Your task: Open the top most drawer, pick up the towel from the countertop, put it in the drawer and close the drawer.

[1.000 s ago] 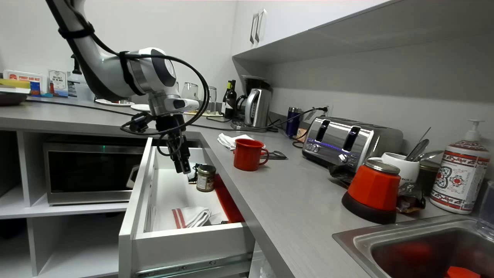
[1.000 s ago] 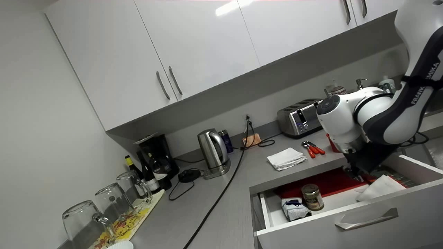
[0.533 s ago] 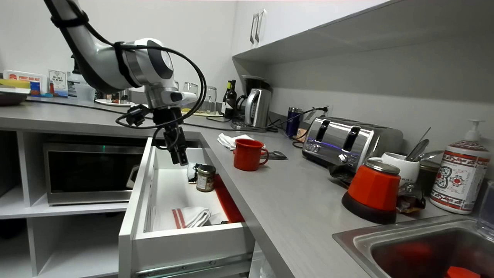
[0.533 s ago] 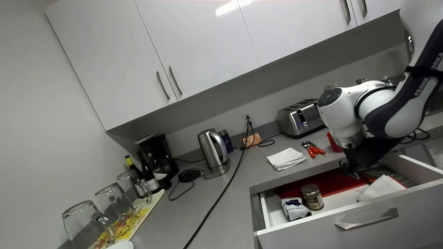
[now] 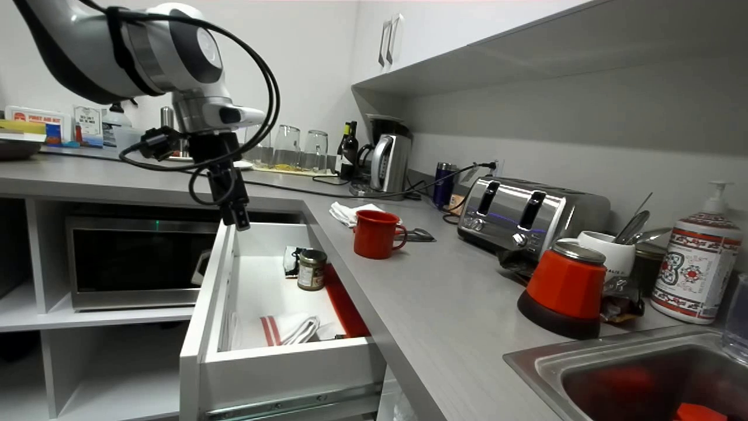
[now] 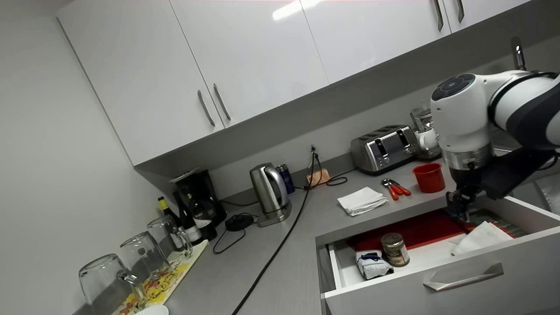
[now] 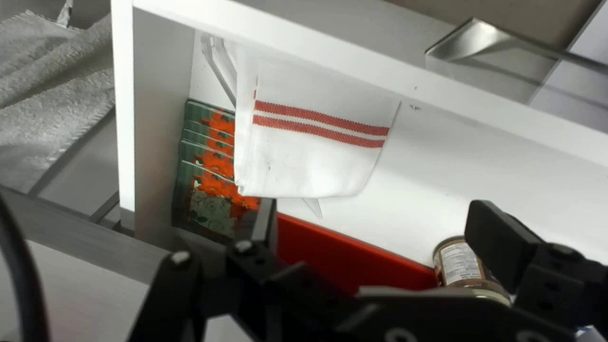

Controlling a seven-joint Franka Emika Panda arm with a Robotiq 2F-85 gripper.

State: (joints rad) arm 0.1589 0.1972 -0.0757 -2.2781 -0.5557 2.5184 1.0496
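Note:
The top most drawer is pulled open; its front panel (image 6: 389, 294) with bar handle and its side wall (image 5: 286, 374) show. The towel (image 7: 318, 166), white with red stripes, lies folded inside the drawer. It also shows in both exterior views (image 5: 289, 328) (image 6: 483, 238). My gripper (image 7: 373, 209) is open and empty, its fingers wide apart. In both exterior views the gripper (image 5: 238, 219) (image 6: 458, 209) hangs above the drawer, apart from the towel. The grey countertop (image 5: 426, 327) runs along the drawer's back side.
A jar (image 5: 311, 270) and a small packet (image 6: 372, 264) stand in the drawer with a red tray (image 7: 351, 256). A folded white cloth (image 6: 362, 201), red mug (image 5: 377, 234), red-handled tool (image 6: 396, 189) and toaster (image 5: 526, 216) are on the countertop. A cable (image 6: 280, 249) crosses it.
My gripper has risen and moved left in an exterior view, away from the countertop edge. The red mug is now uncovered in an exterior view. Towel and drawer have not moved.

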